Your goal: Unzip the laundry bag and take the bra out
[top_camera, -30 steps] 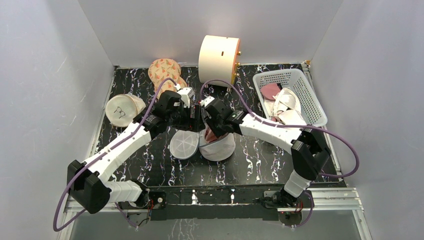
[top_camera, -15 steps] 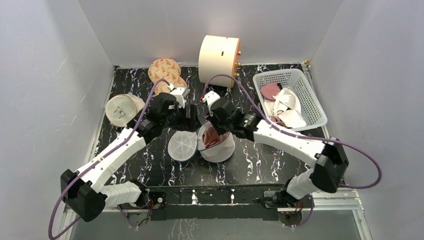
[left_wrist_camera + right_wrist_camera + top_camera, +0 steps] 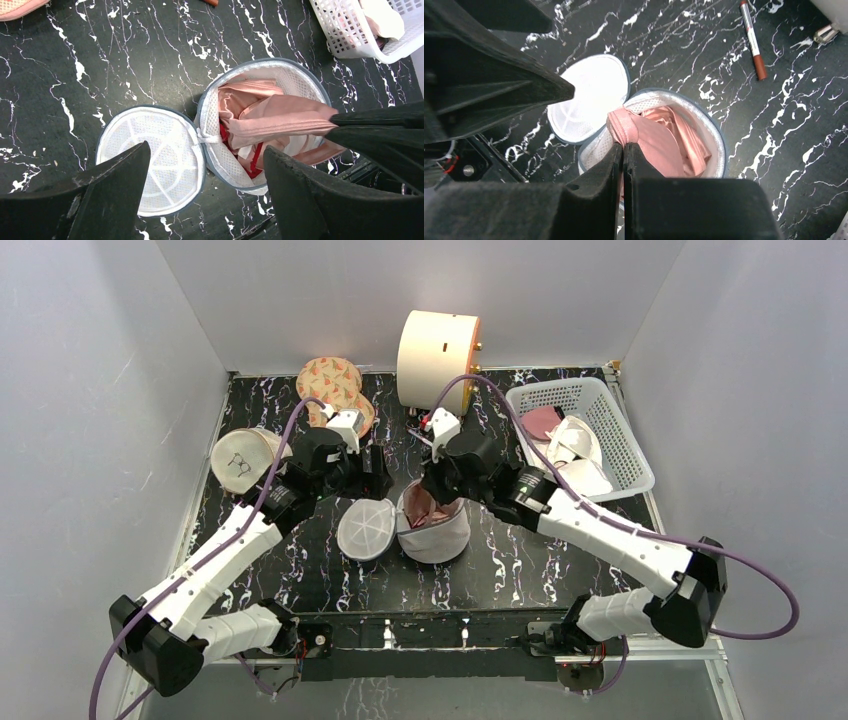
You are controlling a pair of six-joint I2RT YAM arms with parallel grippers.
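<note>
One round mesh laundry bag (image 3: 440, 535) and one rose-pink satin bra (image 3: 280, 117). Three other pouches or cases: one cream round pouch (image 3: 243, 458) with a spectacles mark, one orange patterned pouch (image 3: 330, 380), one large cream drum (image 3: 437, 352). One white plastic basket (image 3: 630, 445). One marker pen (image 3: 751, 35). One black marbled tabletop (image 3: 540, 560).

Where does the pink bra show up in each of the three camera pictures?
Top external: the bra sits at the centre, inside the open laundry bag.
Left wrist: right of centre, bunched in the bag's mouth.
Right wrist: centre, pinched by the right gripper.
Shared landmark: the round mesh lid lying open beside the bag.
</note>
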